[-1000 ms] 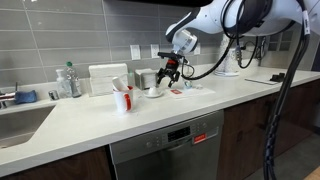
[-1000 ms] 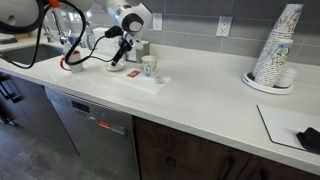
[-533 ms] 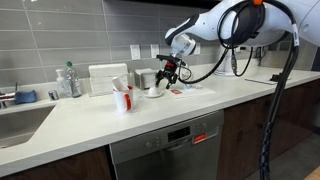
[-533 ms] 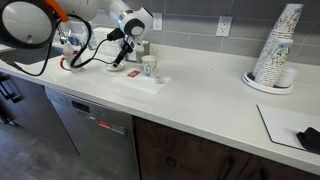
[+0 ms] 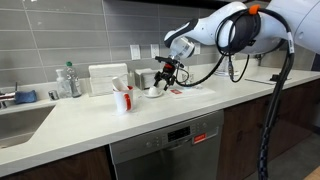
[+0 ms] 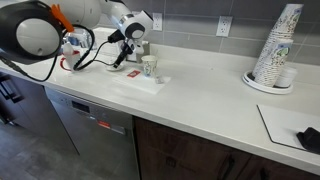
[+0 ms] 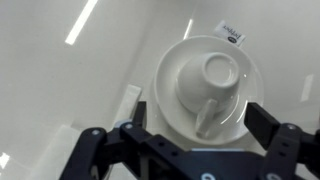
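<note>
- In the wrist view we see the claw (image 7: 197,128) released, its jaws spread wide with one on either side of a white cup (image 7: 221,72), and neither touches it.
- The cup sits on a white saucer (image 7: 178,92), about in the middle. It appears to rest mouth-down with its base ring facing the camera, so we cannot see its inside. Its handle points toward the claw.
- A small printed packet (image 7: 231,33) lies on the counter just beyond the saucer's far edge.
- In an exterior view the claw (image 5: 167,73) hangs just above the cup (image 5: 155,90), which stands on the counter (image 5: 100,122) near the tiled back wall.
- A white and red mug (image 5: 123,100) stands nearer the counter's front edge, apart from the saucer. It holds white pieces that rise past its rim.
- Bottles (image 5: 68,81) stand beside the sink (image 5: 20,122), and we cannot make out their contents.
- In an exterior view a paper cup (image 6: 149,67) stands upright close to the claw (image 6: 122,57). Its inside is not visible.
- A tall stack (image 6: 279,45) of nested paper cups leans on a plate (image 6: 268,86), well apart from the arm.
</note>
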You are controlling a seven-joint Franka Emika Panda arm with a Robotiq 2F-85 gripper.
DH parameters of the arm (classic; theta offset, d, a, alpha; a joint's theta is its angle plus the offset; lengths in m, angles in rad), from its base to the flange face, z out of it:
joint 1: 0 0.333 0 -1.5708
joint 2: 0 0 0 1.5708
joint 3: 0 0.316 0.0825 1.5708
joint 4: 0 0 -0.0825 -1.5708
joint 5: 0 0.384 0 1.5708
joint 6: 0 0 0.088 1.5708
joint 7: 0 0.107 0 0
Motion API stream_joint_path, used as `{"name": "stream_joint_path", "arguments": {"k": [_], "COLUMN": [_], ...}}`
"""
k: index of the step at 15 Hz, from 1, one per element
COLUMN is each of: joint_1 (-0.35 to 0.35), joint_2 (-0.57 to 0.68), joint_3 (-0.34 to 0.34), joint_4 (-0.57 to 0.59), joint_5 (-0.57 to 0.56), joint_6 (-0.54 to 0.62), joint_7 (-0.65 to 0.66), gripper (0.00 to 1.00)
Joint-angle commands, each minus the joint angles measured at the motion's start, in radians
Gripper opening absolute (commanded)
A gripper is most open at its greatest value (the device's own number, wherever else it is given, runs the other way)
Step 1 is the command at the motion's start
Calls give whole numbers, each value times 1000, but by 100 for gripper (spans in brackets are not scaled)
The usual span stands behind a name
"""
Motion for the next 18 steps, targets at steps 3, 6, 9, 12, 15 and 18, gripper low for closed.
{"name": "stream_joint_path", "arguments": {"k": [3, 6, 9, 12, 15, 18], "joint_1": [-7, -5, -3, -1, 0, -2], "joint_2": [64, 75, 80, 86, 86, 78], "joint_3": [9, 8, 6, 6, 4, 4], "joint_4": [95, 109, 114, 121, 123, 116], "joint_5": [6, 4, 1, 0, -1, -2], "joint_6": [-21, -21, -17, -15, -14, -17], "joint_7": [22, 21, 20, 16, 15, 12], "gripper": [75, 69, 60, 34, 9, 2]}}
